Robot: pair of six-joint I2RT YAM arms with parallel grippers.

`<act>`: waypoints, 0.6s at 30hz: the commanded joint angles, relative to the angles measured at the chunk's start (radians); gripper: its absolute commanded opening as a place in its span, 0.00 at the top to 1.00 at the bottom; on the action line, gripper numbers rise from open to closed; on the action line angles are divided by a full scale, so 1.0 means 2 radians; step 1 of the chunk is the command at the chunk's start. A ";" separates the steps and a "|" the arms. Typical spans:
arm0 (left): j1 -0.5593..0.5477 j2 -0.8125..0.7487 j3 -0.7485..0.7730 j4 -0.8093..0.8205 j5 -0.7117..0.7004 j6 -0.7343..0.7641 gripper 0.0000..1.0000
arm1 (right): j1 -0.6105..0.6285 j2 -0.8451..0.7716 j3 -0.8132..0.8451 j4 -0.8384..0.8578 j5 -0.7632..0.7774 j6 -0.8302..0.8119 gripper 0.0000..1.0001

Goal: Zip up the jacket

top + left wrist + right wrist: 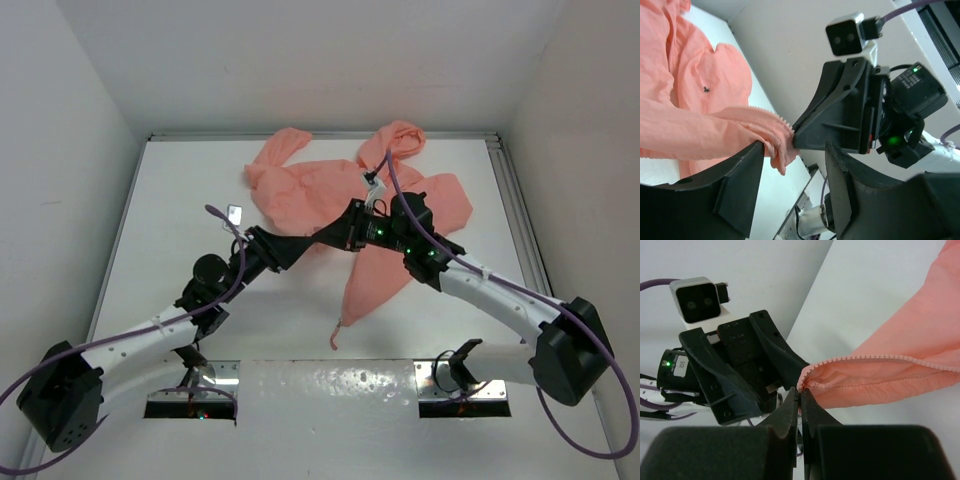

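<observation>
The salmon-pink jacket [300,185] lies crumpled at the back of the white table, one long part trailing toward the near edge. Both grippers meet over its middle. My right gripper [801,392] is shut, pinching the end of the jacket's [890,375] zipper edge [865,358] at its fingertips. My left gripper [796,150] faces it with its jaws wide apart. A fold of the jacket [690,130] hangs by the tip of its left finger [735,185], with nothing clamped. From above, the left gripper [310,243] and right gripper [350,228] nearly touch.
White walls enclose the table on three sides, and a metal rail [515,210] runs along its right edge. A strip of the jacket [370,285] reaches toward the metal base plates [330,375] at the near edge, between the two arms.
</observation>
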 commanded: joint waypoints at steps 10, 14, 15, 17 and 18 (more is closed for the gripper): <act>0.002 -0.019 0.002 0.007 -0.007 0.007 0.65 | -0.004 -0.048 -0.010 0.060 -0.014 0.048 1.00; 0.002 -0.023 0.001 0.011 -0.004 0.007 0.64 | -0.004 -0.047 0.006 0.021 -0.016 0.033 1.00; 0.001 -0.024 -0.001 0.013 -0.004 0.005 0.62 | -0.004 -0.048 0.006 0.023 -0.016 0.037 1.00; 0.002 -0.025 0.003 0.014 -0.001 0.006 0.60 | -0.004 -0.048 -0.003 0.023 -0.013 0.044 1.00; 0.002 -0.024 0.004 0.014 0.002 0.009 0.60 | -0.004 -0.049 -0.011 0.031 -0.010 0.045 1.00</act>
